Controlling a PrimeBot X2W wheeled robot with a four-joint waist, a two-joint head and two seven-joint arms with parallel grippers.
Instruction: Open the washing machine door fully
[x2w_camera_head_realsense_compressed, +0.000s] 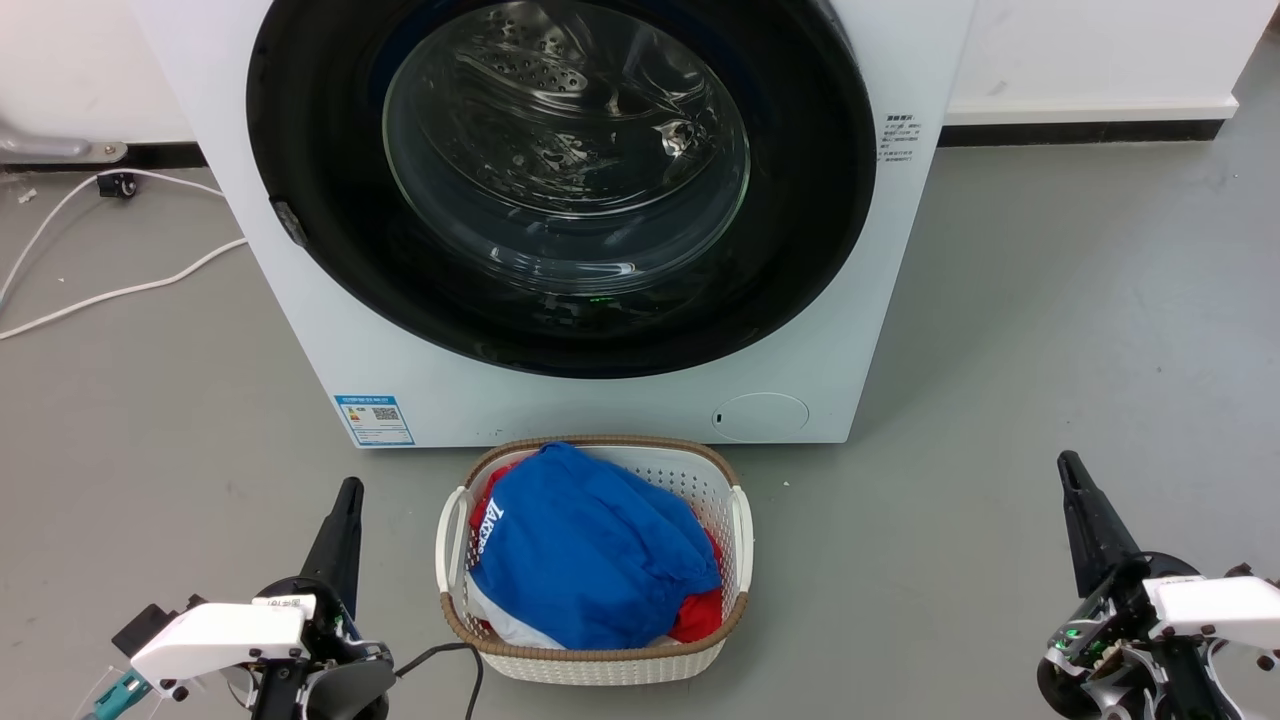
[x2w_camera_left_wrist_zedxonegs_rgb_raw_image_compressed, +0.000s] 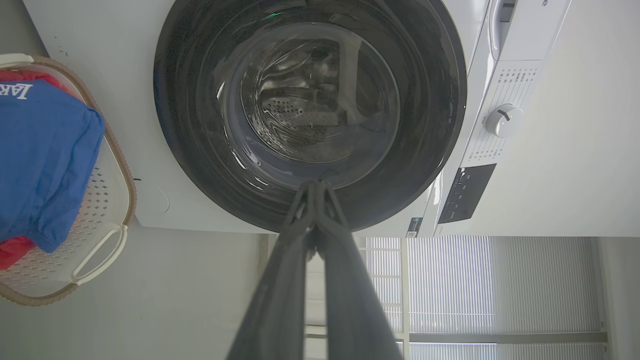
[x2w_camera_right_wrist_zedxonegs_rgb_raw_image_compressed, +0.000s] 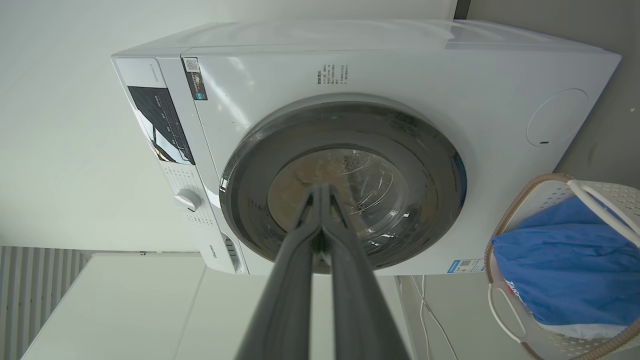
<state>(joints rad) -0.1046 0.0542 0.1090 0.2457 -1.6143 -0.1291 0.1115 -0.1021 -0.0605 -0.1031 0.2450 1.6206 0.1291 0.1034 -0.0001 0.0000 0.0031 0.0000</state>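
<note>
The white washing machine stands ahead of me in the head view. Its round glossy black door with a clear glass bowl lies flat against the front, closed. The door also faces the left wrist camera, and the door appears in the right wrist view. My left gripper is shut at the lower left, well short of the machine, holding nothing. My right gripper is shut at the lower right, also empty. Fingertips touch in the left gripper and the right gripper.
A white laundry basket with blue and red clothes sits on the grey floor directly in front of the machine, between my grippers. White cables trail on the floor at the left. A white wall with a dark skirting runs behind.
</note>
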